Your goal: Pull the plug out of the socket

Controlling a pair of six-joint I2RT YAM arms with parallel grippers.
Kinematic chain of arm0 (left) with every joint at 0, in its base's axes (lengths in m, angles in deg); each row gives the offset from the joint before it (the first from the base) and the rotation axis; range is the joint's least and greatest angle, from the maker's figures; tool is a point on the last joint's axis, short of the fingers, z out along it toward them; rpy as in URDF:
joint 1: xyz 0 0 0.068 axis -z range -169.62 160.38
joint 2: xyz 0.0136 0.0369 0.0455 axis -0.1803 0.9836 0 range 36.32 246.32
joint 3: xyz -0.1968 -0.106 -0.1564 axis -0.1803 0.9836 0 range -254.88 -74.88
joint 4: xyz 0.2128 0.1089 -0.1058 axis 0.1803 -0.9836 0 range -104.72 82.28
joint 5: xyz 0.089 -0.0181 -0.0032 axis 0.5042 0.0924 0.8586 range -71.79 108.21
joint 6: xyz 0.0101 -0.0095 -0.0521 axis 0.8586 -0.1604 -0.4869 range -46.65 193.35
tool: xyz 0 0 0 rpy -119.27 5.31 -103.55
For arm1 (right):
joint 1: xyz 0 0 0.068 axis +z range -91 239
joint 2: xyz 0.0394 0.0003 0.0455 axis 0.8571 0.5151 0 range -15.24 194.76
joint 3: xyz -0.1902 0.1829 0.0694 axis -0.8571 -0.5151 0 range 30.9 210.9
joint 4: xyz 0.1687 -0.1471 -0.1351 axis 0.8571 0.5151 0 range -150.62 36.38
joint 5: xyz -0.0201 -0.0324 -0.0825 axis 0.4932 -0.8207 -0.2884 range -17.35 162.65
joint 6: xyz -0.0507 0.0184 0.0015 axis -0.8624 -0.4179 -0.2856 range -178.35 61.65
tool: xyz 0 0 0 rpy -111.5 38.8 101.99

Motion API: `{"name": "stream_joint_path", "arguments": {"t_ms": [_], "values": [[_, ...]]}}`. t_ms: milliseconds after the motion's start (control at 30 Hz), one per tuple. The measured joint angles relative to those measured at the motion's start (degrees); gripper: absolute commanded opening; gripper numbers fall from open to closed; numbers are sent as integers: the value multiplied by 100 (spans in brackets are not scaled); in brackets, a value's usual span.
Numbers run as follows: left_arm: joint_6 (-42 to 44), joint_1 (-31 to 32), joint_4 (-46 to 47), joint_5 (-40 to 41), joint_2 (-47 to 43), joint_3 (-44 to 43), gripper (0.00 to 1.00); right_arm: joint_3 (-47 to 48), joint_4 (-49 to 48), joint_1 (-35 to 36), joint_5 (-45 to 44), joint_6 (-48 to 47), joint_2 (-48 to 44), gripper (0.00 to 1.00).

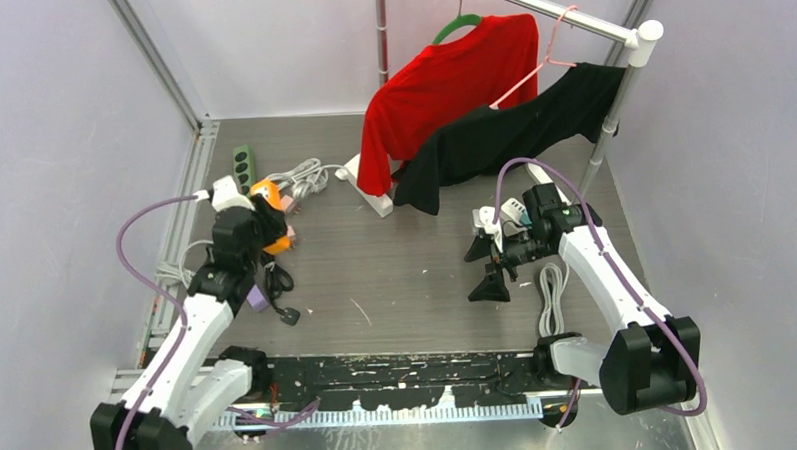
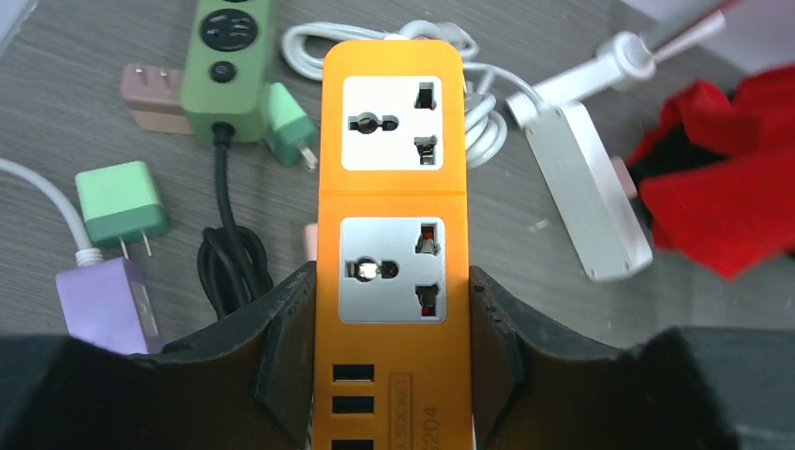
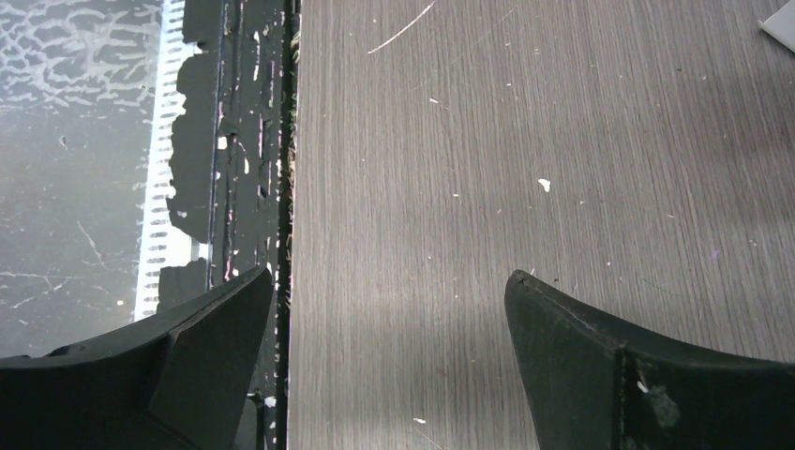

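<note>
Top view: I see the orange power strip (image 1: 266,196) at the counter's (image 1: 396,275) left side, in my left hand (image 1: 266,222). The right hand (image 1: 483,267) sits well apart on the right.
Left wrist: two white outlets (image 2: 392,124) face me, with USB ports (image 2: 351,403) below. Both fingers (image 2: 291,328) clamp the strip's sides.
Right wrist: my right hand (image 3: 389,309) is spread wide over the counter, gripping nothing.

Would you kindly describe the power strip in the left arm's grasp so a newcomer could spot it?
On the left side of the grey wood-grain table, among loose chargers and cables, the left end effector grips a long plastic power strip. Unlike the green strip and white strip beside it, it is bright orange with two white, empty socket faces.
</note>
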Motion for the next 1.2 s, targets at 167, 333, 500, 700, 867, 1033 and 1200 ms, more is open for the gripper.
{"name": "stream_joint_path", "arguments": {"t_ms": [167, 333, 500, 700, 867, 1033, 1200], "values": [[-656, -804, 153, -330, 804, -400, 0, 0, 2, 0, 7, -7, -13, 99], [-802, -914, 144, -321, 1325, -1154, 0, 0, 2, 0, 7, -20, -11, 100], [-831, -1207, 101, -435, 2162, -2413, 0, 0, 2, 0, 7, -20, -11, 99], [-656, -1475, 273, -553, 3106, -3464, 0, 0, 7, 0, 9, -22, -11, 99], [-614, -1567, 393, -586, 3661, -3335, 0, 0, 13, 0, 9, -35, -13, 100], [-798, -1626, 170, -483, 4286, -3012, 0, 0, 31, 0, 9, -57, -13, 99], [-1003, -1633, -304, -479, 4642, -2883, 1, 0, 61, 0, 7, -74, -13, 100]]}}
